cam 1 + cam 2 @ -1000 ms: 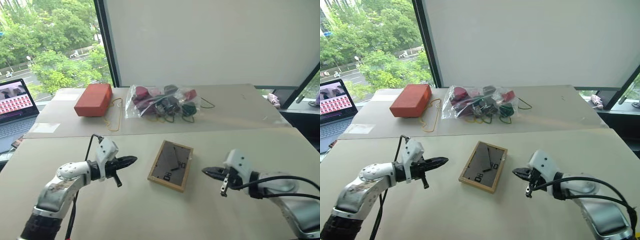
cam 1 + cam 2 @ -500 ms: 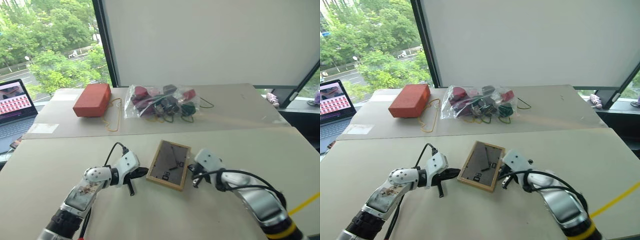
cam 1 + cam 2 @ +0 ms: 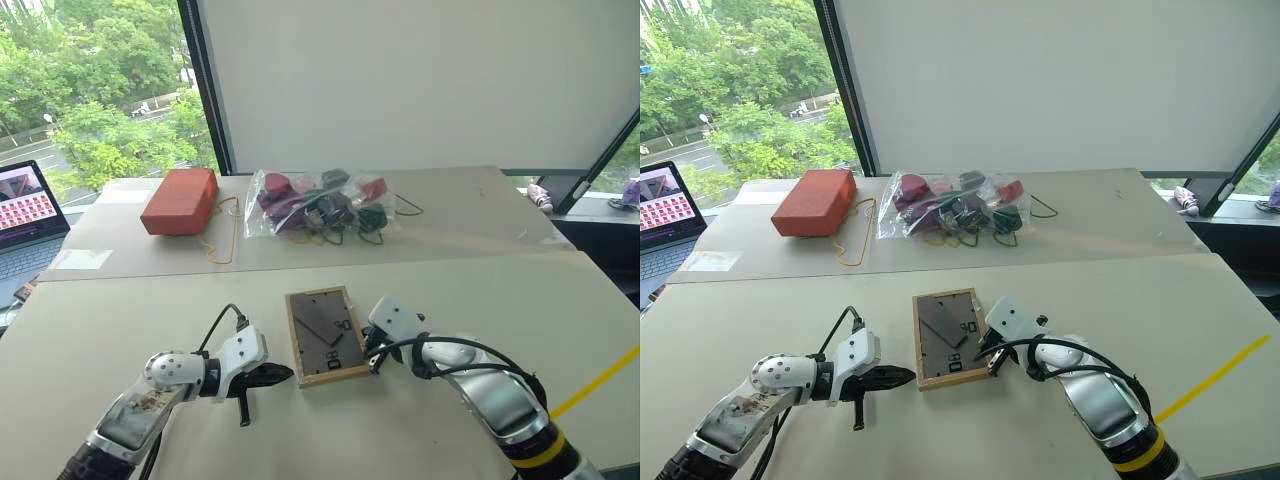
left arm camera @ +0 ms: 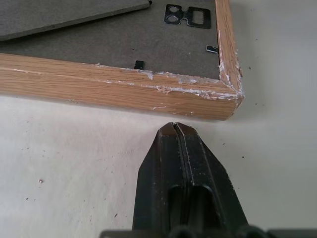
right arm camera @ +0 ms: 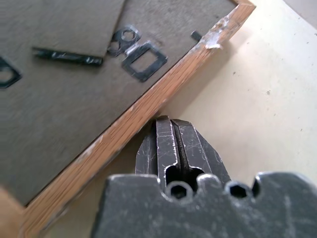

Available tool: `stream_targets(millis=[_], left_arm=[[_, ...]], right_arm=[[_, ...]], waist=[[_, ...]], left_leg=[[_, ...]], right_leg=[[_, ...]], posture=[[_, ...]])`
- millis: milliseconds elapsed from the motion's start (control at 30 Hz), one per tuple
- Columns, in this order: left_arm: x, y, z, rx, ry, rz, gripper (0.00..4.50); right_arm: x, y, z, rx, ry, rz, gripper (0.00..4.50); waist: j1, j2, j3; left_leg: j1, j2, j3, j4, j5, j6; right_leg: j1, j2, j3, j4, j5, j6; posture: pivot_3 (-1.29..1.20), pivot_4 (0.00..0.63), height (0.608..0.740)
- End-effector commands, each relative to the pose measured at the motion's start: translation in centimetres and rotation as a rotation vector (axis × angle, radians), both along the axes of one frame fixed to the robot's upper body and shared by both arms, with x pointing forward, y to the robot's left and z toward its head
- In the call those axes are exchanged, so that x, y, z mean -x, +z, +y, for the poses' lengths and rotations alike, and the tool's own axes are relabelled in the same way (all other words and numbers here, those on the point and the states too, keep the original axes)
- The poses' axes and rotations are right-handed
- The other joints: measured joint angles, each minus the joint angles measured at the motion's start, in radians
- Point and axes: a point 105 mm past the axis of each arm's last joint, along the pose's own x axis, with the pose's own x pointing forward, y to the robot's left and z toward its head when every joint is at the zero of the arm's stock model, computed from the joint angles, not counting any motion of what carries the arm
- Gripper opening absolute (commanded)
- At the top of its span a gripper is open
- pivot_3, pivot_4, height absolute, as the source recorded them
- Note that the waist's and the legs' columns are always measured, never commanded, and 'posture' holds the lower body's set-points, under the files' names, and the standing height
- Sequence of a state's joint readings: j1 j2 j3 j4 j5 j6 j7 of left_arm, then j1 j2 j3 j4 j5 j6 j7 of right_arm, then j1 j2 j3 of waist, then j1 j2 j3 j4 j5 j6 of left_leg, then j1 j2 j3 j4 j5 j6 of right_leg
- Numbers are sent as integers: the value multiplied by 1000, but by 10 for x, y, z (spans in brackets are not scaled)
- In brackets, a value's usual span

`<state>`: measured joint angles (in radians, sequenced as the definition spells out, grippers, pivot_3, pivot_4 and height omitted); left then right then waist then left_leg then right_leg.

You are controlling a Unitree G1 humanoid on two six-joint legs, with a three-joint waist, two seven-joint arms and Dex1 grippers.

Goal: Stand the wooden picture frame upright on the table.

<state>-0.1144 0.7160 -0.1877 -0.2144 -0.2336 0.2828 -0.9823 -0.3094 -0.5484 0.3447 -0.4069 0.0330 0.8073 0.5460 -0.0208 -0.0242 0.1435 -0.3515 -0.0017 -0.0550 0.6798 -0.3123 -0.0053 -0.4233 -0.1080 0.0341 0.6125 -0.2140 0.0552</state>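
Picture frame: the wooden picture frame [image 3: 325, 336] lies flat, face down, at the lower centre of the head view on the near part of the desk [image 3: 520, 300], grey backing and folded stand up.
Left pincer: my left pincer [image 3: 287, 374] has its fingers pressed together, holding nothing, tip on the desk just short of the frame's lower left corner.
Right pincer: my right pincer [image 3: 983, 356] is also pressed together and empty, nosed against the frame's right edge near its lower right corner.
Risk, sliding: with both pincers closed I can only push; I judge the frame may skate or spin across the smooth desk instead of tipping up.
Risk, stand: the stand is not folded out; if I lift an edge now, the frame would likely fall flat again.
Risk, grip: the low edge offers little to get under, so a tip may slip over the wood.
Left wrist view: shows the chipped corner [image 4: 233, 96] and a bare strip of desk between it and my tip.
Right wrist view: shows the metal hanger clips [image 5: 136, 52] and my tip right at the wood.
Head views: show the red block [image 3: 180, 200] and bag of oddments [image 3: 320, 205] well behind.
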Motion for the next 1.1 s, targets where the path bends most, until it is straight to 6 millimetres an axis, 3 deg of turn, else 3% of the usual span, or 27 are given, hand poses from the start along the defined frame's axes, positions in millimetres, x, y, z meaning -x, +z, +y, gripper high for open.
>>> stream_targets(millis=[33,100,133,233,400,700,867,1100], left_arm=[[-9,13,25,-47,52,-175,17],[-8,20,31,-88,-8,-325,17],[-7,21,36,-130,-53,-414,540],[-3,17,43,-291,-251,-699,1490],[-10,20,27,-313,-454,-1094,3200],[-24,-13,-5,-289,-587,-1189,3200],[-28,-16,-21,-238,-609,-1219,3200],[-24,-15,-23,-192,-609,-1226,3200]], right_arm=[[6,-2,-12,17,-15,18,0],[8,-2,-13,14,-11,25,0],[10,-3,-14,12,-7,31,0],[12,-2,-12,-8,6,44,0],[13,0,-9,-24,21,54,0],[25,0,1,-53,52,104,0],[26,3,14,-75,64,109,0],[24,4,14,-82,52,107,0]], waist=[[1,0,0],[3,0,0],[4,0,0],[11,0,0],[19,0,0],[17,1,-3],[22,4,-6],[20,4,-7]], left_leg=[[0,0,0,0,0,0],[0,0,0,0,0,0],[0,0,0,0,0,0],[0,0,1,0,0,0],[0,-1,1,0,1,-1],[0,-1,1,0,0,-1],[1,-1,1,1,1,-1],[1,-1,1,1,1,-1]], right_leg=[[0,0,0,0,0,0],[0,0,0,0,0,0],[0,0,0,-1,0,0],[0,0,0,-2,0,0],[1,-1,-1,-2,0,0],[2,-1,-1,1,1,2],[4,-1,-1,1,1,2],[3,-1,-1,2,1,2]], posture=[[0,150,740],[0,150,740],[0,150,740],[0,150,740],[0,150,740],[0,150,740],[0,150,740],[0,150,740]])
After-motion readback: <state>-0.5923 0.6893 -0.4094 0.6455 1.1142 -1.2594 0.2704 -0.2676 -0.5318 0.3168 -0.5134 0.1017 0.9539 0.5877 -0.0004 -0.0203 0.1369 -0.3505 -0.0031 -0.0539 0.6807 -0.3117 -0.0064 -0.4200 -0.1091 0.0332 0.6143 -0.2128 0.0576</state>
